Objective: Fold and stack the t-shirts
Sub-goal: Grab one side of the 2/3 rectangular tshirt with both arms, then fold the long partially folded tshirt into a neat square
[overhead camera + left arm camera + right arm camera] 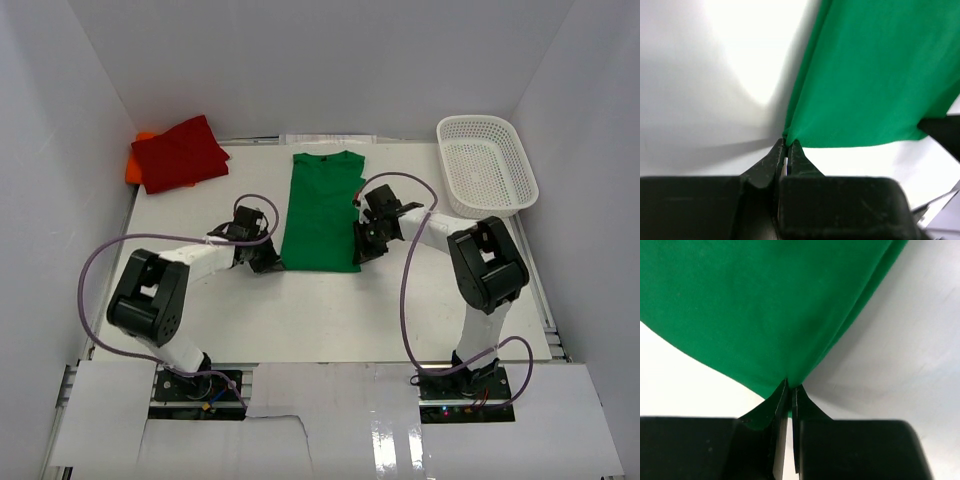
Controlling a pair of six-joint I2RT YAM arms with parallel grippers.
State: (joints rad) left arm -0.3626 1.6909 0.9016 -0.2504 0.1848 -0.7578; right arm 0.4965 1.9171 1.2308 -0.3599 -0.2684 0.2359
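**Asker:** Why are both your hands down at the near end of the green shirt [320, 212]?

**Me:** It lies flat in the middle of the counter [330, 310] as a long narrow strip, collar at the far end, hem toward me. My left hand [787, 145] is pinched tight on the near left corner and my right hand [790, 385] on the near right one. I'd guess the hem gets pulled flat toward me next.

**Asker:** And your arms?

**Me:** Both reach forward and bend inward, wrists low, meeting the cloth from either side. Whether I've caught every layer, I can't tell from my wrist views.

**Asker:** The other shirts?

**Me:** The red shirt [180, 152] sits folded in the far left corner on top of the orange shirt [133, 165], well apart from this one. I reckon the green one belongs on that pile
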